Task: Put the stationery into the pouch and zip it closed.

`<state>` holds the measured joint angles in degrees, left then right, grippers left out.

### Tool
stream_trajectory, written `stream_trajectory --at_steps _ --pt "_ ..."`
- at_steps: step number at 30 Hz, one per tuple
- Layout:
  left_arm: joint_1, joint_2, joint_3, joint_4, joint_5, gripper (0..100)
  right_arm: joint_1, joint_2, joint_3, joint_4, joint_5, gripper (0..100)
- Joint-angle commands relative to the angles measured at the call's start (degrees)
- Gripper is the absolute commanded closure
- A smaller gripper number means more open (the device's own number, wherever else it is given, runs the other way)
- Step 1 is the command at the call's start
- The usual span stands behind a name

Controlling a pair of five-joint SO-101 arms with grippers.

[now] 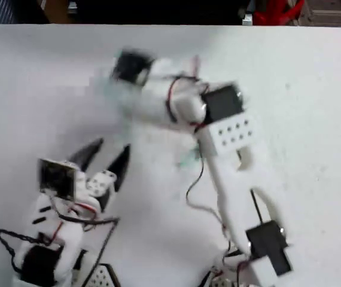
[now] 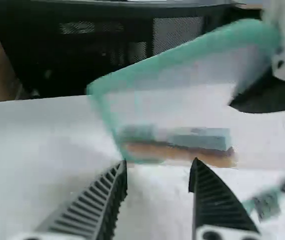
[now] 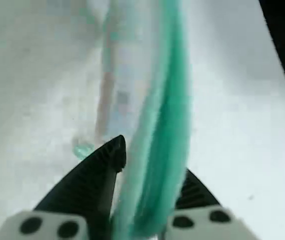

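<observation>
A white table [image 1: 314,89] fills nearly the whole high view, bare white across its right side. Along the top edge of the frame runs a dark strip of room [image 1: 158,12] with something red [image 1: 275,11] in the upper right corner. In the left wrist view the table's far edge meets black mesh furniture [image 2: 107,45]. The left gripper [image 1: 114,144] sits in the lower left of the high view, just above the tabletop, its two black fingers [image 2: 107,200] spread wide with nothing between them. The right arm runs from the lower right corner up to the upper middle of that view, where it blurs. The right gripper [image 3: 150,187] is clamped narrowly on the teal edge of the pouch [image 2: 182,100]. The pouch is clear with a teal border and is held up on edge off the table, just ahead of the left gripper. Inside it the stationery [image 2: 177,145] lies along the low side as teal and brownish bars. A small teal bit [image 2: 265,204] lies on the table near the pouch, too blurred to name.
</observation>
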<state>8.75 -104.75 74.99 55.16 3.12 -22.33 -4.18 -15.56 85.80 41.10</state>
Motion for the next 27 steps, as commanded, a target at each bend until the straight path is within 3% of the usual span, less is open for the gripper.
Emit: stream_trajectory --at_steps 1,5,11,19,24,27 --pt "-5.93 0.04 -2.99 -0.44 4.75 78 5.32 3.65 2.11 -1.71 -7.56 98.1" --pt "-6.11 0.04 -2.81 -0.44 4.92 78 9.1 11.91 4.92 -1.45 -10.29 98.1" --pt "-6.02 0.04 -2.64 -0.44 4.92 78 13.41 18.68 4.84 1.89 -6.95 98.1" --pt "-6.11 0.04 5.19 -10.11 4.92 78 8.4 7.6 5.36 3.3 8.0 98.1" --pt "-6.29 0.04 5.36 -10.11 4.92 78 2.33 -1.36 8.88 8.75 25.23 98.1" --pt "-6.2 0.04 5.36 -10.11 4.92 78 -0.84 -6.46 11.52 11.38 31.82 98.1"
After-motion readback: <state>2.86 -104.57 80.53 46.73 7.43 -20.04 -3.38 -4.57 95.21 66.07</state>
